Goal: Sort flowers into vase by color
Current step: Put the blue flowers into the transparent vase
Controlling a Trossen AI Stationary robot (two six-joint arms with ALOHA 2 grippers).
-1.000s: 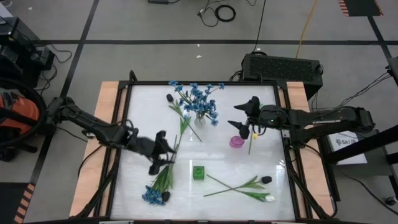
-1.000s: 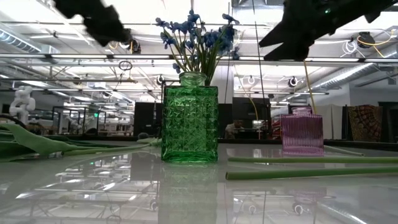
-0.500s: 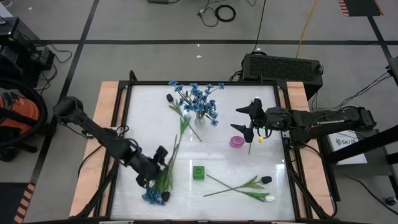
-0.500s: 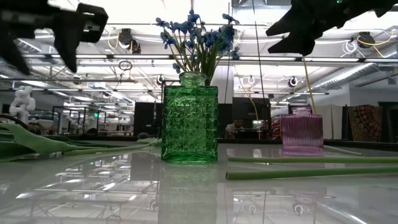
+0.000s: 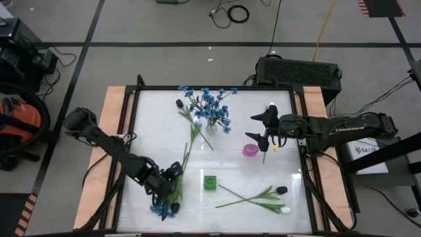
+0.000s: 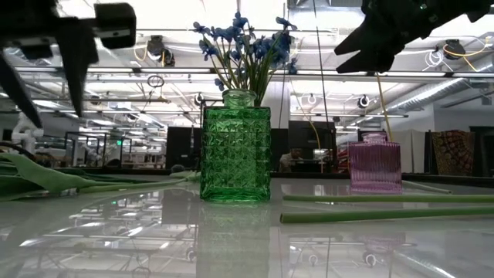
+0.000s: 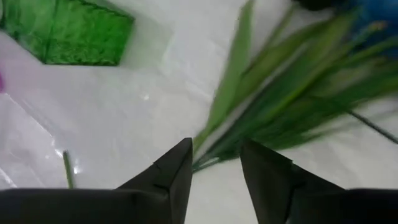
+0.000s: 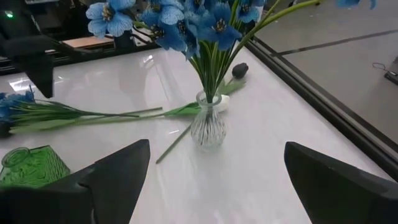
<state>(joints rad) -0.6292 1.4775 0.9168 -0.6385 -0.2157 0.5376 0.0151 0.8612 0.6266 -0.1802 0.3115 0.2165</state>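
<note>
A bunch of blue flowers (image 5: pixel 163 208) lies flat on the table near the front left, its green stems and leaves (image 7: pixel 280 106) running toward the far side. My left gripper (image 5: pixel 171 183) hangs over those stems, pointing steeply down. It is open, with one finger on either side of the stems' thin part (image 7: pixel 208 155). A clear vase (image 5: pixel 210 122) at the back holds more blue flowers. A green vase (image 5: pixel 210 182) and a pink vase (image 5: pixel 250 150) stand empty. My right gripper (image 5: pixel 266 130) waits open above the pink vase.
A dark tulip (image 5: pixel 179 103) lies beside the clear vase. A white tulip (image 5: pixel 284 210) and another dark tulip (image 5: pixel 281 190) lie with crossed stems (image 5: pixel 247 196) at the front right. A raised black frame (image 5: pixel 131 151) borders the white table.
My left gripper has gone toward the table's near edge and come down over the lying blue bunch's stems, rolling its wrist as it went. The flowers have not moved.
</note>
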